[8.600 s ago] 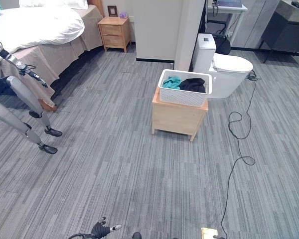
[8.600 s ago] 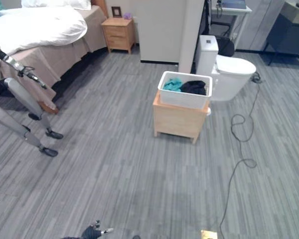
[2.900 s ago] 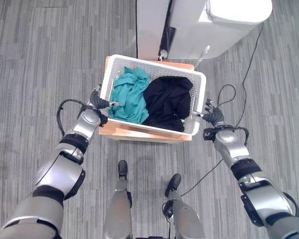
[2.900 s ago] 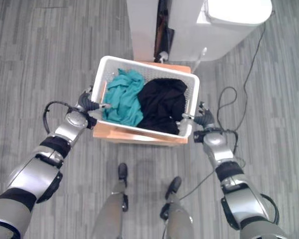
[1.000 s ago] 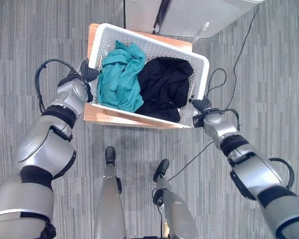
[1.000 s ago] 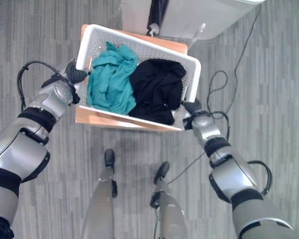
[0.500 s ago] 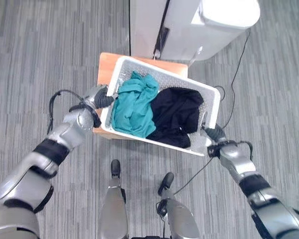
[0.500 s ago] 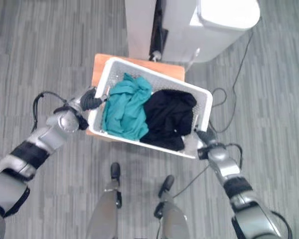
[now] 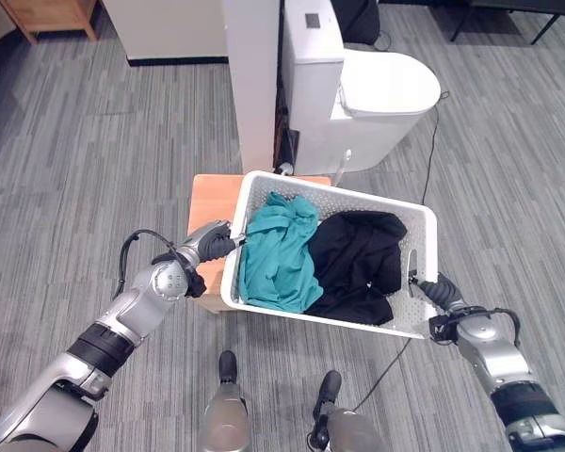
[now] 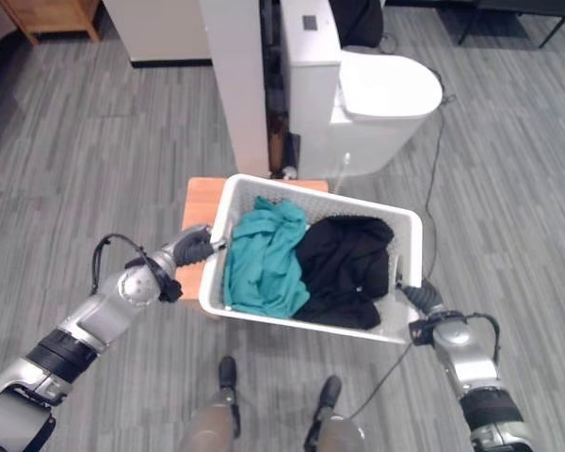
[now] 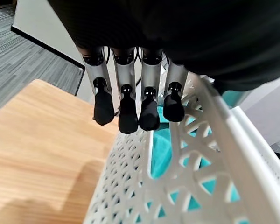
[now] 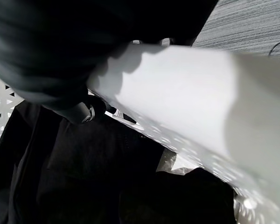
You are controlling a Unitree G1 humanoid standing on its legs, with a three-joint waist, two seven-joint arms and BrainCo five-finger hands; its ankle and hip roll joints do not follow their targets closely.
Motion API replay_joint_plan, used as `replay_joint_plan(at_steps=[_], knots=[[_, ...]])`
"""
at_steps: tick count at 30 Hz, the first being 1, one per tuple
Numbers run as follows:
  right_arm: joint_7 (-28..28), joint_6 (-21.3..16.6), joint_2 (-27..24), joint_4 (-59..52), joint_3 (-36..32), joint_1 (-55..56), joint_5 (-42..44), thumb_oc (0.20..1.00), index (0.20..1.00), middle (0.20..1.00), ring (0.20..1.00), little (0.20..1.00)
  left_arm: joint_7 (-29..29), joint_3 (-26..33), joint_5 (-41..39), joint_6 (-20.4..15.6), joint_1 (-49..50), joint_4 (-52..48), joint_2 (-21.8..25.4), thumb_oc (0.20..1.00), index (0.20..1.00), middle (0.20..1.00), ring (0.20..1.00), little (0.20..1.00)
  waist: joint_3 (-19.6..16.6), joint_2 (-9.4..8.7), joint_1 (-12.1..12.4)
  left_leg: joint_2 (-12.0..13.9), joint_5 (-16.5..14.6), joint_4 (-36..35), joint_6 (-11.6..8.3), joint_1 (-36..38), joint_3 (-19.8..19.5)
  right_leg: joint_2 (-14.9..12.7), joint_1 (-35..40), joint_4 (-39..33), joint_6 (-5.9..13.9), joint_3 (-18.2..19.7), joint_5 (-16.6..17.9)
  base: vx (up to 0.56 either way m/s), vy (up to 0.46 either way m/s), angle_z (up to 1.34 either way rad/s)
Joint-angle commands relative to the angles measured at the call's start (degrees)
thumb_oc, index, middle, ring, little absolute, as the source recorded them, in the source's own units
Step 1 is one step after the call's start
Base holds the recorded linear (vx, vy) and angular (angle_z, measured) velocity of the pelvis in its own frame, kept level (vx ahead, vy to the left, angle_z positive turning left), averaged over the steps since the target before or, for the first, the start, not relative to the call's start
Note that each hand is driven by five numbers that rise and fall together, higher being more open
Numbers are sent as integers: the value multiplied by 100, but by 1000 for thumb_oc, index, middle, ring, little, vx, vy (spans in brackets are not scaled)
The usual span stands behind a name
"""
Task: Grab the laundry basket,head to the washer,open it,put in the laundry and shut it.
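Observation:
A white lattice laundry basket (image 9: pixel 339 193) hangs in the air between my two hands, tilted, mostly past the right edge of a wooden stool (image 9: pixel 210 193). Inside lie a teal cloth (image 9: pixel 278 250) and a black cloth (image 9: pixel 358 264). My left hand (image 9: pixel 212 243) grips the basket's left short end; its fingers (image 11: pixel 130 109) curl down over the rim beside the lattice wall (image 11: pixel 186 154), above the stool top (image 11: pixel 37 130). My right hand (image 9: pixel 433 294) holds the right short end, with the white rim (image 12: pixel 186 98) across it and the black cloth (image 12: pixel 84 172) beyond.
A white toilet (image 9: pixel 381 94) stands just beyond the basket, beside a white wall end (image 9: pixel 254 85). A wooden nightstand (image 9: pixel 47 14) is at the far left corner. Grey carpet lies open to the left and right.
The basket has come up off the stool and shifted right, both hands still on its ends. The camera has tipped up, bringing the toilet and wall into view.

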Motion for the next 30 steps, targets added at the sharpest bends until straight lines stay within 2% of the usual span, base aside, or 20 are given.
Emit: replay_joint_plan(at_steps=[1, 3, 4, 7, 9, 10, 11, 12, 13, 14, 17, 20, 23, 26, 28, 29, 30], knots=[[-73, -432, -730, -426, -620, 99, 377, 200, 200, 200, 200, 200, 269, 148, -90, -118, -746, 924, -132, 200, 200, 200, 200, 200, -728, -50, -21, 276, -39, -83, -181, -33, -576, 160, 105, 165, -8, 43, -1124, -168, 26, 14], [-72, -472, -765, -471, -602, 67, 401, 200, 200, 200, 200, 200, 318, 143, -163, -152, -845, 963, -152, 200, 200, 200, 200, 200, -669, -127, -26, 60, -558, 561, -66, -34, -840, 28, 9, 204, 8, 132, -989, -213, 53, 1], [-71, -484, -737, -460, -558, 3, 408, 200, 200, 200, 200, 200, 334, 143, -216, -168, -841, 956, -174, 200, 200, 200, 200, 200, -648, -164, -36, -125, -873, 976, -24, -10, -1045, -56, -62, 226, 53, 242, -859, -196, 136, -21], [-12, -489, -602, -401, -345, -246, 451, 200, 200, 200, 200, 200, 336, 229, -333, -191, -596, 847, -107, 200, 200, 200, 200, 200, -631, -116, -23, -707, -1479, 1916, 115, 166, -1752, -213, -344, 376, 181, 744, -550, -156, 232, -59], [85, -416, -514, -448, -320, -262, 474, 200, 200, 200, 200, 200, 308, 435, -324, -170, -300, 709, -24, 200, 200, 200, 200, 200, -669, 2, -30, -1015, -1999, 1903, 329, 452, -2110, -213, -523, 556, 209, 1148, -481, -112, 300, -106], [131, -393, -475, -461, -338, -257, 455, 200, 200, 200, 200, 200, 300, 467, -307, -155, -237, 682, -12, 200, 200, 200, 200, 200, -691, 34, -80, -1094, -2124, 1807, 402, 542, -2176, -255, -610, 631, 222, 1217, -430, -84, 214, -101], [132, -387, -474, -469, -335, -253, 452, 200, 200, 200, 200, 200, 298, 475, -305, -153, -226, 675, -10, 200, 200, 200, 200, 200, -694, 32, -75, -1097, -2121, 1795, 409, 551, -2164, -259, -620, 649, 227, 1231, -437, -167, 334, -74], [139, -352, -386, -495, -453, -160, 432, 200, 200, 200, 200, 200, 286, 454, -258, -132, -187, 680, -71, 200, 200, 200, 200, 200, -690, 84, -189, -1278, -2204, 1643, 572, 626, -2131, -429, -814, 782, 329, 1332, -265, -125, 239, -63], [138, -346, -385, -507, -461, -149, 429, 200, 200, 200, 200, 200, 287, 449, -256, -135, -189, 685, -75, 200, 200, 200, 200, 200, -695, 76, -173, -1288, -2190, 1622, 581, 633, -2116, -440, -827, 789, 338, 1351, -262, -275, 472, -47], [157, -313, -261, -486, -561, -103, 373, 200, 200, 200, 200, 200, 279, 418, -165, -119, -194, 751, -91, 200, 200, 200, 200, 200, -739, 102, -186, -1396, -2136, 1347, 706, 725, -1862, -644, -962, 699, 527, 1363, -4, -210, 341, -41], [113, -324, -93, -312, -619, -94, 272, 200, 200, 200, 200, 200, 285, 376, -54, -101, -252, 785, -19, 200, 200, 200, 200, 200, -733, 114, -164, -1535, -1953, 1000, 859, 727, -1555, -928, -1164, 552, 703, 1295, 314, -268, 293, -76], [100, -338, 46, -70, -406, -318, 191, 200, 200, 200, 200, 200, 322, 337, -32, -31, -335, 857, 99, 200, 200, 200, 200, 200, -659, 250, -1, -1483, -1672, 771, 991, 576, -1214, -976, -1050, 1003, 528, 663, -190, -322, 128, -68], [41, -374, 171, 188, -211, -564, 203, 200, 200, 200, 200, 200, 372, 297, -35, 29, -452, 949, 180, 200, 200, 200, 200, 200, -701, 265, 159, -1446, -1412, 633, 1106, 468, -957, -877, -808, 1879, 408, 351, -582, -257, 65, -94], [-35, -407, 279, 630, 23, -945, 257, 200, 200, 200, 200, 200, 397, 310, -113, 34, -530, 979, 308, 200, 200, 200, 200, 200, -830, 207, 488, -1411, -1270, 627, 1155, 340, -549, -850, -425, 2421, 341, -48, -984, -215, -30, -55], [-80, -394, 350, 951, 224, -1294, 284, 200, 200, 200, 200, 200, 413, 344, -194, 33, -556, 974, 429, 200, 200, 200, 200, 200, -903, 132, 753, -1373, -1239, 695, 1158, 226, -210, -948, -81, 2529, 338, -263, -1067, -260, -133, -114], [-118, -369, 354, 1246, 438, -1641, 292, 200, 200, 200, 200, 200, 446, 348, -299, 60, -604, 1073, 515, 200, 200, 200, 200, 200, -989, 26, 976, -1339, -1242, 742, 1119, 84, 9, -1032, 250, 2602, 456, -241, -1062, -206, -159, -115], [-120, -379, 359, 1274, 450, -1673, 299, 200, 200, 200, 200, 200, 449, 348, -304, 57, -616, 1083, 522, 200, 200, 200, 200, 200, -979, 19, 996, -1338, -1247, 747, 1120, 86, 37, -1035, 238, 2601, 462, -210, -1057, -223, -201, -154]])
